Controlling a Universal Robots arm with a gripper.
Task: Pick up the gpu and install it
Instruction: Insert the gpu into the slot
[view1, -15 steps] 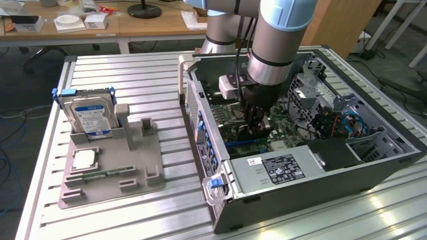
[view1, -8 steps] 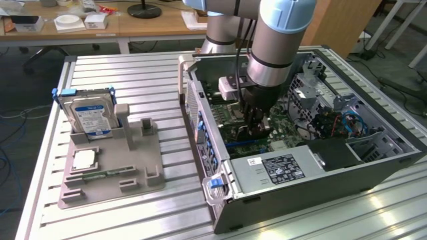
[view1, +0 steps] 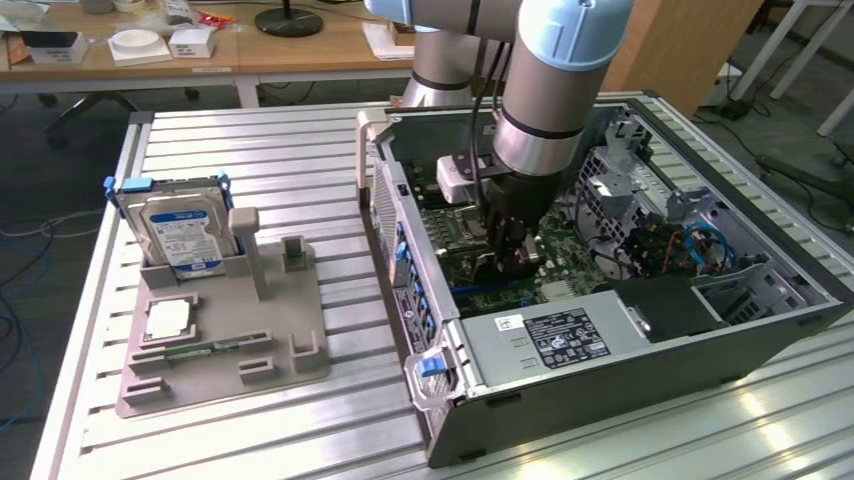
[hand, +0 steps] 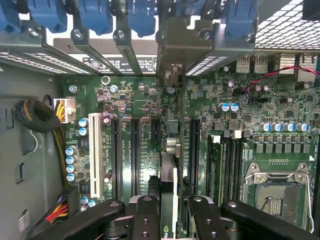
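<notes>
- Gpu (hand: 167, 195), one thin card seen edge-on in the wrist view, stands upright between the black fingers (hand: 146, 215), its metal bracket end (hand: 172, 75) reaching toward the rear slot openings of the case
- Gripper (hand: 167, 212) is partly closed, one finger on each side pinching the card; in the exterior view it sits low inside the open case, over the board (view1: 514, 262)
- Motherboard (hand: 145, 105), one green board, carries several long black expansion slots (hand: 135, 155) and one white slot (hand: 93, 152) beside the card, plus one bare processor socket (hand: 277, 192)
- Blue slot latches (hand: 95, 15), six counted, line the case rear
- Computer case (view1: 641, 400), one, lies open on the slatted table (view1: 240, 150) with one labelled power supply (view1: 561, 335) inside
- Grey holder tray (view1: 227, 340), one, sits well apart toward the exterior view's left, holding one hard drive (view1: 180, 232) upright and one green memory stick (view1: 200, 350) lying flat
</notes>
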